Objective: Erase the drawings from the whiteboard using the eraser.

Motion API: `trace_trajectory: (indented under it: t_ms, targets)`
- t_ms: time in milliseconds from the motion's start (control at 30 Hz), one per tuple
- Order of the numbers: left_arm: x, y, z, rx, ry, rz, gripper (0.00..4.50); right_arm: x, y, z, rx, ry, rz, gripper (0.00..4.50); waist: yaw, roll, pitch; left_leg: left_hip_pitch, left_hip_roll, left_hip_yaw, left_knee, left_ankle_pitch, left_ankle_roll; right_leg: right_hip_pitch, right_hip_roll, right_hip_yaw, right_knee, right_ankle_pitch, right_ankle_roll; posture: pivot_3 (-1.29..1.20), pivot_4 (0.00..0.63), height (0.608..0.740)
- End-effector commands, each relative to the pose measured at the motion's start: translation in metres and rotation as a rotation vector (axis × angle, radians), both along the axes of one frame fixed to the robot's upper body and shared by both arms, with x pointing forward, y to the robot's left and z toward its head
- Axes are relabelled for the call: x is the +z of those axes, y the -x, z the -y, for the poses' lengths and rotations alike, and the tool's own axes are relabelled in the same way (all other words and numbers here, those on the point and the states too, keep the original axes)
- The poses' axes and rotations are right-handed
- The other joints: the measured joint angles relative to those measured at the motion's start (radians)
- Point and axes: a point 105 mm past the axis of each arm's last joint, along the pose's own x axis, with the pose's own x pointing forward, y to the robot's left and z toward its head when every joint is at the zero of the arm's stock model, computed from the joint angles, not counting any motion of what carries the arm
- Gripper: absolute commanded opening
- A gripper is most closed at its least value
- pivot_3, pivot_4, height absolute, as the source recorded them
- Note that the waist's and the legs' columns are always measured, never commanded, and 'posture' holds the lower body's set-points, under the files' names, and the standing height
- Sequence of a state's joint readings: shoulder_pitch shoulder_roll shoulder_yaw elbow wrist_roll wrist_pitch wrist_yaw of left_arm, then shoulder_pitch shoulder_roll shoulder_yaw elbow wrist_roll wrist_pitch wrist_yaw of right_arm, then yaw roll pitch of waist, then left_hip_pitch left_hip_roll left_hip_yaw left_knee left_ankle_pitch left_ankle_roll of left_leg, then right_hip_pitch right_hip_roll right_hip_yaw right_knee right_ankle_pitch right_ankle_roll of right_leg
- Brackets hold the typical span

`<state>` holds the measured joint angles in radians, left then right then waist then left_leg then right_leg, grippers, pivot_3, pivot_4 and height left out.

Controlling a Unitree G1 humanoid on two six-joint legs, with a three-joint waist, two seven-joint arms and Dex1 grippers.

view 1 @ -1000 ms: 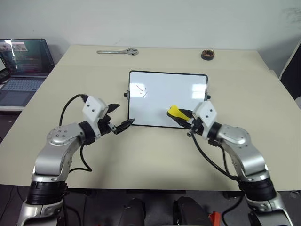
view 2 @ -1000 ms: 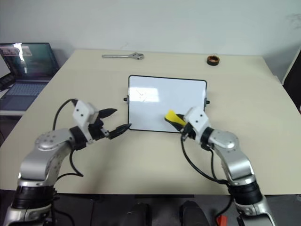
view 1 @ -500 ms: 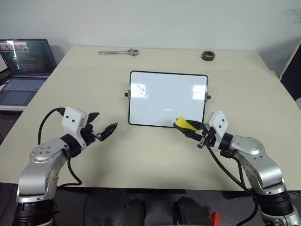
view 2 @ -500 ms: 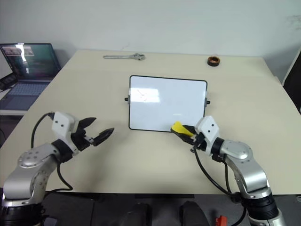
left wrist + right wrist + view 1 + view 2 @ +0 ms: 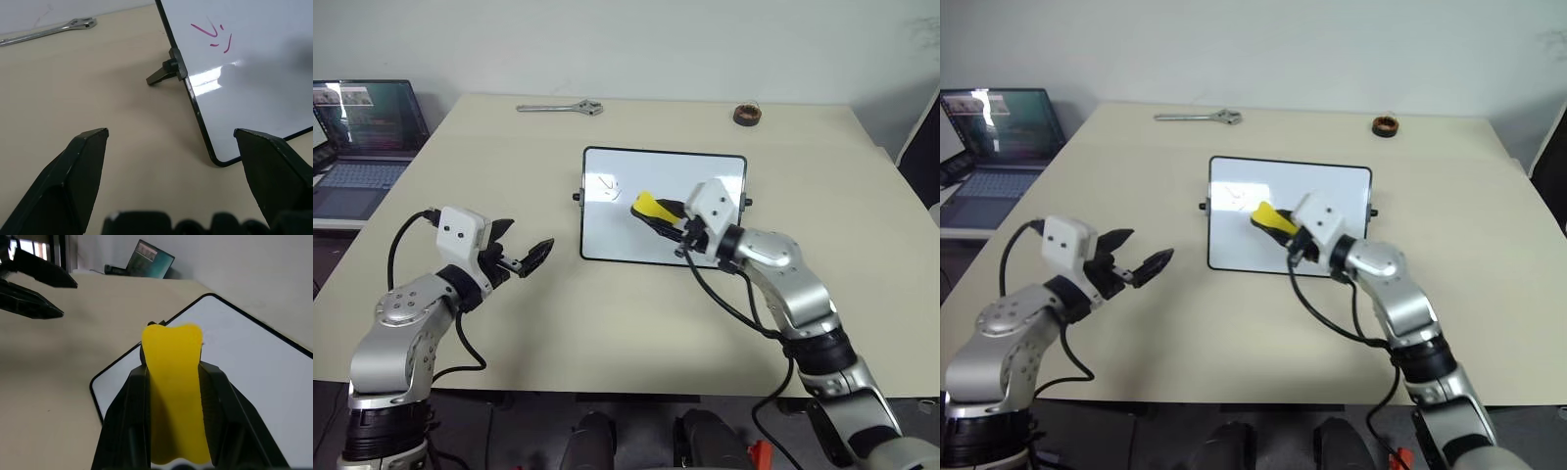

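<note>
Yellow eraser (image 5: 649, 207) pinched in right gripper (image 5: 668, 217), over board (image 5: 705, 166), aimed at marks (image 5: 607, 185) at 10 o'clock; left gripper (image 5: 524, 257) wide, empty.

The right gripper (image 5: 173, 382) is clamped on the yellow eraser (image 5: 174, 387), over the whiteboard (image 5: 254, 377). The left gripper (image 5: 34, 289) hovers above the table (image 5: 73, 342). A laptop (image 5: 151, 259) stands beyond.

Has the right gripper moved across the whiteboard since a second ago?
Yes. The right gripper, shut on the eraser, has gone from the whiteboard's near edge up and left toward the drawings.
</note>
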<state>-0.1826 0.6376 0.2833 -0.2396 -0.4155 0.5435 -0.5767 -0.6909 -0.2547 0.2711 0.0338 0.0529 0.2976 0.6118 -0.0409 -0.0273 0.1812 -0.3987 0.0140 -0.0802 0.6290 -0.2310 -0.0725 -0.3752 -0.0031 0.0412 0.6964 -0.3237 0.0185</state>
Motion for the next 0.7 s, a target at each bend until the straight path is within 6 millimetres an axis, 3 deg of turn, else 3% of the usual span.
trace_trajectory:
  t_ms: [33,200,300,467,700]
  targets:
    - [0.016,-0.005,0.005,-0.028,-0.015,0.021,4.50,0.022,-0.019,-0.026,-0.012,0.034,0.122,1.00,-0.001,0.000,0.000,0.000,0.000,0.000,0.000,0.000,0.000,0.000,0.000,0.000,0.000,0.000,0.000,0.00,0.150,0.740]
    - [0.015,-0.009,0.015,-0.107,-0.067,-0.031,4.50,0.040,-0.048,-0.043,-0.053,0.058,0.197,1.00,-0.003,0.000,0.000,0.000,0.000,0.000,0.000,0.000,0.000,-0.001,0.000,0.000,0.000,0.000,0.000,0.00,0.150,0.740]
    - [0.016,-0.011,0.019,-0.145,-0.079,-0.048,4.50,0.040,-0.060,-0.049,-0.064,0.092,0.208,1.00,-0.003,0.000,0.000,0.000,0.001,0.000,0.000,0.000,0.000,-0.001,0.000,0.000,0.000,0.000,0.000,0.00,0.150,0.740]
    - [0.016,-0.015,0.027,-0.179,-0.098,-0.037,4.50,0.019,-0.076,-0.056,-0.107,0.193,0.167,1.00,-0.010,0.000,0.000,0.000,0.001,0.001,-0.001,0.000,0.000,-0.002,0.000,0.000,0.001,0.000,0.000,0.00,0.150,0.740]
    - [0.009,-0.013,0.030,-0.197,-0.102,-0.047,4.50,-0.029,-0.068,-0.054,0.013,0.441,0.085,1.00,-0.017,0.000,0.000,0.002,0.002,0.001,-0.001,0.000,0.000,-0.001,0.000,0.001,0.003,0.000,0.000,0.00,0.150,0.740]
